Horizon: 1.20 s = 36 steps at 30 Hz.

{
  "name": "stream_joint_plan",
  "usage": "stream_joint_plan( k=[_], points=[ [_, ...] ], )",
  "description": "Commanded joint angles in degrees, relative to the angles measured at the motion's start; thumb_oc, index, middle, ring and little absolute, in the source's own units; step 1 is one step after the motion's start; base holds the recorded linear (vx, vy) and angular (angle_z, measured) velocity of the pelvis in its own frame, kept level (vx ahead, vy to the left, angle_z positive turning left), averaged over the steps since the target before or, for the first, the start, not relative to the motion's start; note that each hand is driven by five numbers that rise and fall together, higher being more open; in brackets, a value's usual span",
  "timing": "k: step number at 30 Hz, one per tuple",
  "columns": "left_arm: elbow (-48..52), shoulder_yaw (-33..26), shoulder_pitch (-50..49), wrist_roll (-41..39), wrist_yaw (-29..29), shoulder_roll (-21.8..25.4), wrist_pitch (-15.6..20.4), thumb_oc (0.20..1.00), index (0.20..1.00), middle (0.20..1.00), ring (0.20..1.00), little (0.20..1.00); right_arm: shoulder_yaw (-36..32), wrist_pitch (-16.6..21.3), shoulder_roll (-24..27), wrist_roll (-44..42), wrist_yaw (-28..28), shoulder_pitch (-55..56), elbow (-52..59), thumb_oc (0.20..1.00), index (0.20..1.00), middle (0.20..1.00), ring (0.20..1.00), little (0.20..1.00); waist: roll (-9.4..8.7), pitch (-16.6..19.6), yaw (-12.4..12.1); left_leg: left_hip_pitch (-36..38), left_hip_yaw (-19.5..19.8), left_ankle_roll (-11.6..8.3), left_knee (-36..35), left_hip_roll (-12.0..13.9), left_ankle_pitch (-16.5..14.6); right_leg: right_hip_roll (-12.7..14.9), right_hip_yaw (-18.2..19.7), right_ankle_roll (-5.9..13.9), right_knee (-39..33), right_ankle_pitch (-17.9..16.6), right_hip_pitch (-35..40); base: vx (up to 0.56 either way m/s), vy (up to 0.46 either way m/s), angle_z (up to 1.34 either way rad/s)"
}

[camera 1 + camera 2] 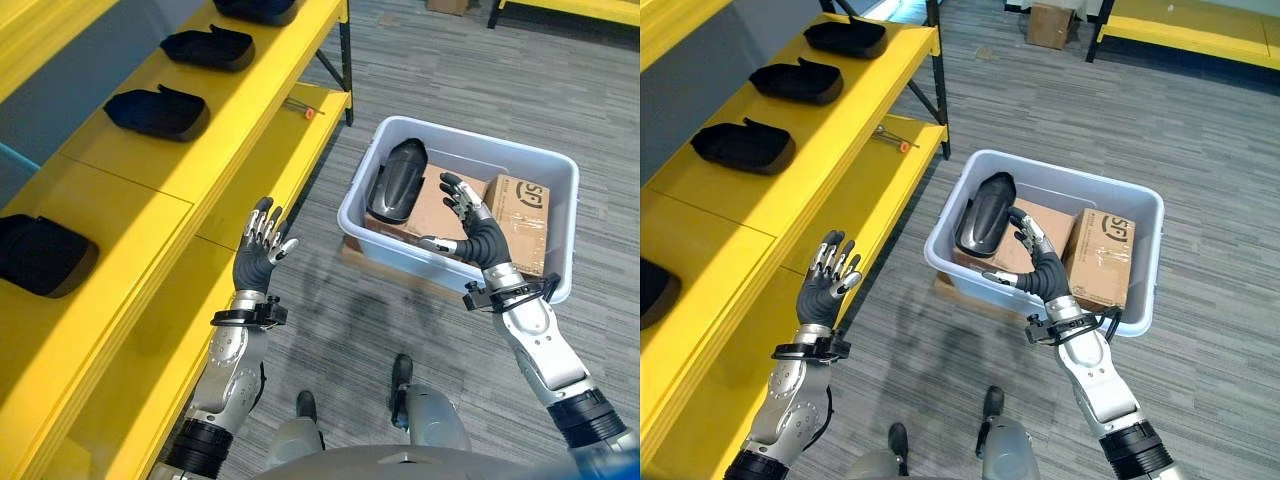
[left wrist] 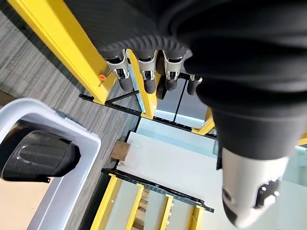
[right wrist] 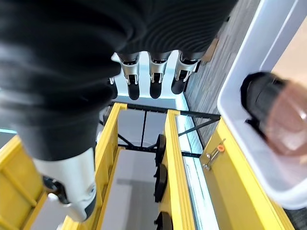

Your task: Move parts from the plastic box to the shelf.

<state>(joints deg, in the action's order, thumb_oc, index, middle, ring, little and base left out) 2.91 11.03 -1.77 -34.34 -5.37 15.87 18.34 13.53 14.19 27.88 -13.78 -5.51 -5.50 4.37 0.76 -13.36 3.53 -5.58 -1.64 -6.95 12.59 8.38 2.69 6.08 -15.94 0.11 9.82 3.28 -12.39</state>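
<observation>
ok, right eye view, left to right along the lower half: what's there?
shelf → left hand → black part → right hand → carton → box's right wall

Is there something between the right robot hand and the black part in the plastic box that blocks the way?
Nothing visible blocks it. The right robot hand is open over the plastic box, just beside the black part, which leans on a cardboard box.
</observation>
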Motion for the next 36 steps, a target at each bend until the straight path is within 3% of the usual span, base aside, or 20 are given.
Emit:
stream_joint_plan(
  k=[1,2,3,4,5,6,9,10,12,13,14,16,24,26,29,30,33,34,36],
  points=[
    [3.7,-1.3,0.2,0.3,-0.2,0.3,3.1,1.0,1.0,1.0,1.0,1.0,-0.8,4.0,0.3,0.7,-0.9,0.0,4.8,1.0,1.0,1.0,1.0,1.0,-2.18,-0.4,-0.2,0.7,0.4,1.31,11.9,-1.3,3.0,1.9,3.9,2.44,-6.0,-4.2,4.3,0.23,-0.124,-0.35],
    [3.8,-1.1,0.4,0.4,-0.4,0.2,2.8,1.0,1.0,1.0,1.0,1.0,-1.4,4.1,0.4,0.7,-1.6,0.0,4.4,1.0,1.0,1.0,1.0,1.0,-3.5,-1.6,-1.1,-4.4,0.0,2.98,8.5,-2.8,-1.0,2.5,4.8,3.19,-6.7,-3.8,6.2,0.18,-0.062,-0.18],
    [3.8,-1.1,0.4,0.4,-0.4,0.2,2.8,1.0,1.0,1.0,1.0,1.0,-1.4,4.1,0.3,0.7,-1.6,0.0,4.3,1.0,1.0,1.0,1.0,1.0,-3.56,-1.7,-1.3,-4.2,-0.2,3.09,8.6,-2.8,-1.3,2.6,5.0,3.32,-6.7,-3.7,6.3,0.29,0.059,-0.02],
    [3.7,-1.0,0.7,0.5,-0.7,0.1,2.8,1.0,1.0,1.0,1.0,1.0,-1.4,4.1,0.2,1.0,-2.0,-0.1,3.6,1.0,1.0,1.0,1.0,1.0,-4.22,-2.0,-2.0,-6.6,0.6,2.95,2.3,-0.8,-1.2,3.2,6.1,4.26,-7.0,-3.1,7.6,0.33,0.193,-0.23],
    [3.2,-1.2,0.8,1.1,-1.3,0.0,2.9,1.0,1.0,1.0,1.0,1.0,-1.3,4.2,-0.2,1.2,-2.5,0.0,2.5,1.0,1.0,1.0,1.0,1.0,-3.69,-1.9,-2.9,-7.8,1.8,1.3,-6.8,1.6,4.2,3.1,7.0,4.87,-7.3,-2.5,9.2,0.41,0.267,-0.29],
    [3.0,-1.3,1.0,1.2,-1.5,-0.1,3.0,1.0,1.0,1.0,1.0,1.0,-1.3,4.2,-0.4,1.5,-2.7,0.1,2.2,1.0,1.0,1.0,1.0,1.0,-3.12,-1.7,-3.5,-9.4,3.1,0.22,-10.3,2.7,7.6,3.1,7.6,5.35,-7.5,-2.2,10.0,0.36,0.253,-0.58],
    [2.0,-1.5,1.6,1.6,-2.0,-0.3,3.2,1.0,1.0,1.0,1.0,1.0,-1.4,4.2,-0.7,1.8,-3.2,0.1,1.7,1.0,1.0,1.0,1.0,1.0,-2.11,-1.2,-4.2,-10.0,4.1,-1.6,-17.2,3.4,10.7,3.2,8.8,6.08,-8.0,-1.4,12.4,0.22,0.152,-0.76],
    [1.4,-1.8,1.8,1.6,-1.9,-0.3,3.4,1.0,1.0,1.0,1.0,1.0,-1.6,4.0,-0.9,1.9,-3.1,0.2,1.7,1.0,1.0,1.0,1.0,1.0,-1.53,-0.9,-4.5,-9.6,4.5,-2.28,-17.6,3.8,11.5,3.3,9.7,6.45,-8.1,-0.9,13.6,0.38,0.383,-0.88],
    [0.8,-1.7,2.4,1.4,-1.7,0.0,3.4,1.0,1.0,1.0,1.0,1.0,-1.0,3.8,-1.9,1.7,-2.6,0.1,1.4,1.0,1.0,1.0,1.0,1.0,-0.83,0.1,-4.8,-6.4,4.0,-2.0,-16.9,3.8,9.8,3.7,11.4,7.03,-8.4,-0.2,15.6,0.29,0.373,-0.68],
    [0.4,-1.8,3.8,1.3,-1.4,0.7,3.7,1.0,1.0,1.0,1.0,1.0,-0.8,3.5,-2.2,3.3,-2.5,0.0,1.4,1.0,1.0,1.0,1.0,1.0,-0.63,0.5,-5.1,-4.9,2.7,-1.63,-15.7,2.9,8.6,5.8,12.8,8.05,-8.7,-0.6,17.0,0.31,0.548,-1.38],
    [-0.2,-2.1,5.1,1.4,-2.4,1.7,4.2,1.0,1.0,1.0,1.0,1.0,-0.3,2.9,-3.3,2.8,-2.3,-0.6,1.2,1.0,1.0,1.0,1.0,1.0,-1.73,1.2,-5.0,-4.5,-0.5,0.71,-11.8,0.7,4.7,10.2,14.1,10.36,-8.7,-3.9,16.8,0.31,0.551,-1.28],
    [-0.3,-1.9,5.8,1.5,-2.6,2.0,4.3,1.0,1.0,1.0,1.0,1.0,0.1,2.8,-3.8,2.5,-2.3,-1.0,1.2,1.0,1.0,1.0,1.0,1.0,-2.15,1.4,-5.0,-5.0,-1.4,1.26,-10.5,0.2,3.5,11.0,14.5,10.55,-8.7,-4.1,16.4,0.12,0.274,-0.91],
    [-0.6,-2.0,7.8,2.3,-5.2,2.9,3.9,1.0,1.0,1.0,1.0,1.0,0.2,1.7,-4.6,2.7,-2.1,-2.4,0.4,1.0,1.0,1.0,1.0,1.0,-5.93,1.8,-4.7,-8.7,-4.1,5.67,-3.4,-4.0,-4.1,15.5,14.2,12.53,-6.4,-12.9,12.4,0.07,0.19,-0.12],
    [-0.5,-1.5,8.0,2.5,-5.2,3.4,3.6,1.0,1.0,1.0,1.0,1.0,0.4,1.6,-4.5,2.4,-2.2,-2.6,0.7,1.0,1.0,1.0,1.0,1.0,-5.75,1.2,-4.5,-8.0,-4.9,6.66,-4.6,-4.6,-4.4,15.5,12.9,12.23,-2.8,-15.9,9.7,0.04,0.19,-0.08],
    [0.1,-1.7,8.2,2.6,-5.2,4.3,3.4,1.0,1.0,1.0,1.0,1.0,1.6,1.8,-4.9,2.4,-1.8,-3.8,1.0,1.0,1.0,1.0,1.0,1.0,-5.37,-1.1,-5.2,-5.1,-6.8,7.14,-6.2,-4.3,-5.6,16.0,4.7,10.87,2.2,-14.4,5.8,0.0,0.141,-0.42],
    [0.0,-2.0,8.0,2.6,-5.1,4.6,3.5,1.0,1.0,1.0,1.0,1.0,2.6,1.7,-4.9,2.5,-1.8,-5.4,0.7,1.0,1.0,1.0,1.0,1.0,-5.63,-2.0,-4.6,-3.5,-8.4,6.54,-7.6,-4.1,-5.6,15.3,2.2,10.97,-1.8,-14.0,3.3,0.05,0.028,-0.82],
    [-0.8,-2.4,8.3,2.5,-5.7,4.4,3.7,1.0,1.0,1.0,1.0,1.0,3.5,1.7,-5.0,2.7,-1.8,-7.1,0.5,1.0,1.0,1.0,1.0,1.0,-5.82,-3.2,-4.0,-2.0,-8.7,5.65,-8.2,-3.1,-5.7,13.0,4.8,11.14,-5.4,-13.7,0.7,0.07,-0.102,-0.55],
    [-1.2,-2.2,8.1,2.3,-5.5,3.8,3.6,1.0,1.0,1.0,1.0,1.0,2.7,1.6,-4.5,2.9,-1.4,-5.5,1.6,1.0,1.0,1.0,1.0,1.0,-6.15,-3.7,-3.5,-1.4,-7.4,5.06,-7.6,-2.4,-5.9,11.8,8.8,11.26,-5.1,-11.0,1.4,0.09,-0.16,-0.05],
    [-1.4,-1.7,7.9,2.7,-5.2,3.2,3.7,1.0,1.0,1.0,1.0,1.0,2.4,2.1,-4.4,2.2,-1.1,-4.6,1.6,1.0,1.0,1.0,1.0,1.0,-6.59,-3.6,-3.2,-1.2,-7.5,4.33,-7.5,-1.6,-5.7,11.1,8.4,10.64,-5.5,-10.3,2.3,0.07,-0.205,0.31]
  ],
)
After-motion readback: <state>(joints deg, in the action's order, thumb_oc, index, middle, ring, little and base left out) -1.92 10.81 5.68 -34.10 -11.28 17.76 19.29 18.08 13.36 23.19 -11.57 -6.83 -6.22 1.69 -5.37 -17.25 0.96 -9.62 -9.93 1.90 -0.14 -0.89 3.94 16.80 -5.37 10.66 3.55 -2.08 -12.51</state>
